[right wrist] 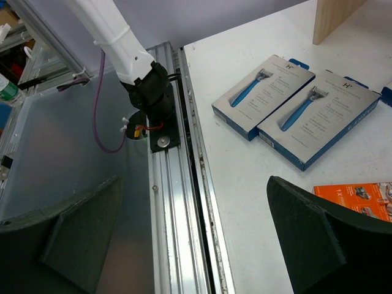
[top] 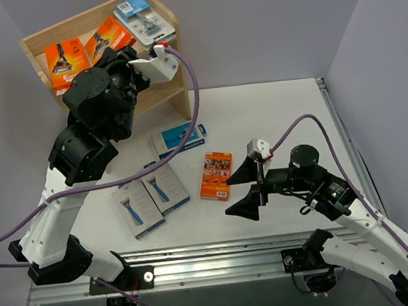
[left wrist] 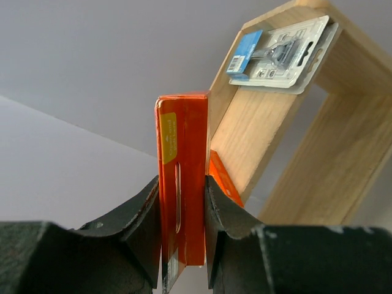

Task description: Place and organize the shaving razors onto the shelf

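Firstly, the top camera. The left jaws are hidden under their own wrist, up at the top tier of the shelf (top: pixel 173 94). On this tier a first orange pack (top: pixel 67 61) lies well to one side of them. A second orange pack (top: pixel 109 35) is just beyond them; this view does not tell if it is the gripped one. A clear blister pack (top: pixel 144 18) lies flat at the far end. The lower tier is partly hidden behind the arm.

The right jaws stand wide open and empty, well above the surface (top: pixel 272 110). A loose orange pack (top: pixel 216 175) lies just beside them. Farther from them lie a blue pack (top: pixel 179 139), a nearer grey pack (top: pixel 165 189) and a farther grey pack (top: pixel 137 208), these two side by side.

Next, the left wrist camera. The left jaws are closed on a gripped orange pack (left wrist: pixel 182 184), pinched across its thin side and standing on edge between them. I think this grip lets the pack go in upright, close to its neighbours. An orange corner (left wrist: pixel 223 177) shows just behind it, with the blister pack higher up.

Lastly, the right wrist camera. Nothing lies between the open right jaws. The loose orange pack is next to one finger (right wrist: pixel 318 245) and the grey packs lie beyond. I judge this arm hovers apart so that it does not meet the other arm.
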